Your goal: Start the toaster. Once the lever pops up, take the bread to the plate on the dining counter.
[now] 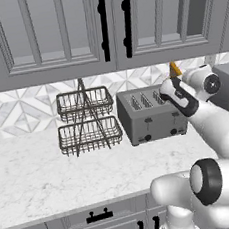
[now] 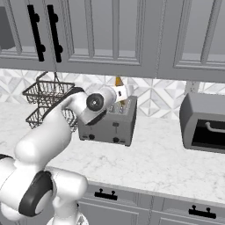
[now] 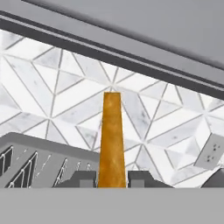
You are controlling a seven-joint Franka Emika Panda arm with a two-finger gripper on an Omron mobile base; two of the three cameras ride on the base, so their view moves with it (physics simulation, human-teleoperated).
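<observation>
- Your toaster (image 1: 151, 113) sits on the counter (image 1: 38, 175), its visible slots bare; beside it the wire rack (image 1: 86, 120) holds nothing.
- Wall cabinets (image 1: 57, 32) hang close above the lifted hand.
- Your fingers (image 3: 112, 178) pinch the bread (image 3: 111, 140) above the toaster's right end, edge-on, long axis upright.

A tan-orange slice of bread (image 3: 111, 140) glows between my dark fingertips (image 3: 83, 178), set against a white wall of grey-veined diamond tiles (image 3: 65, 87). Below me sits the plain grey metal toaster (image 1: 149, 115) with small black levers, beside a dark wire basket rack (image 1: 86, 120) on white marble veined in grey (image 1: 38, 180), under grey cabinets (image 1: 52, 33) with black handles.
</observation>
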